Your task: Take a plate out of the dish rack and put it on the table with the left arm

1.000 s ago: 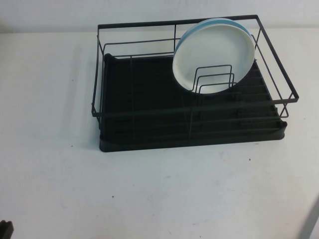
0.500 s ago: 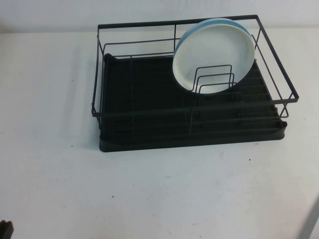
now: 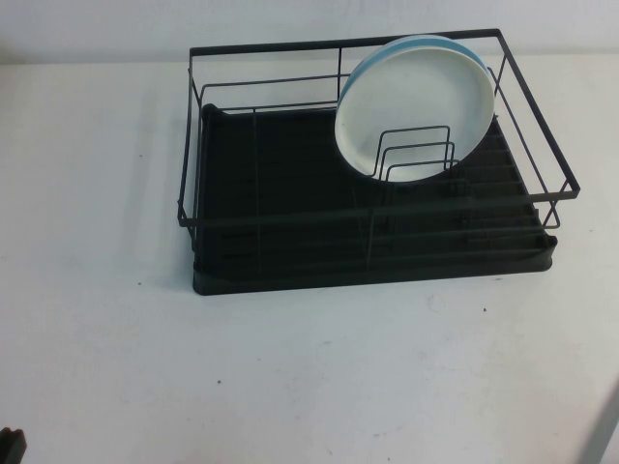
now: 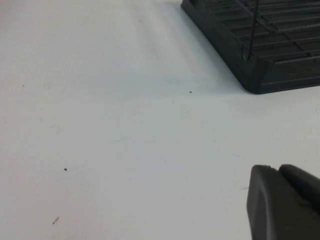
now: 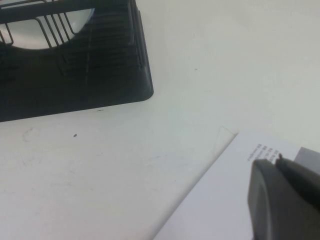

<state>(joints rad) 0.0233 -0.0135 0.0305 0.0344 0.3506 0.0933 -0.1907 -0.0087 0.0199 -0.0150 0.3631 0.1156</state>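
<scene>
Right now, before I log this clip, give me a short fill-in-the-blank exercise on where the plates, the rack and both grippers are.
1. The white plate leans in the dish rack in front of a light ____ plate.
2. The left gripper, low at the table's near left corner, is ____.
3. The plates stand at the rack's ____ end.
4. The right gripper hovers over a sheet of ____.

Missing words: blue; shut; right; paper
</scene>
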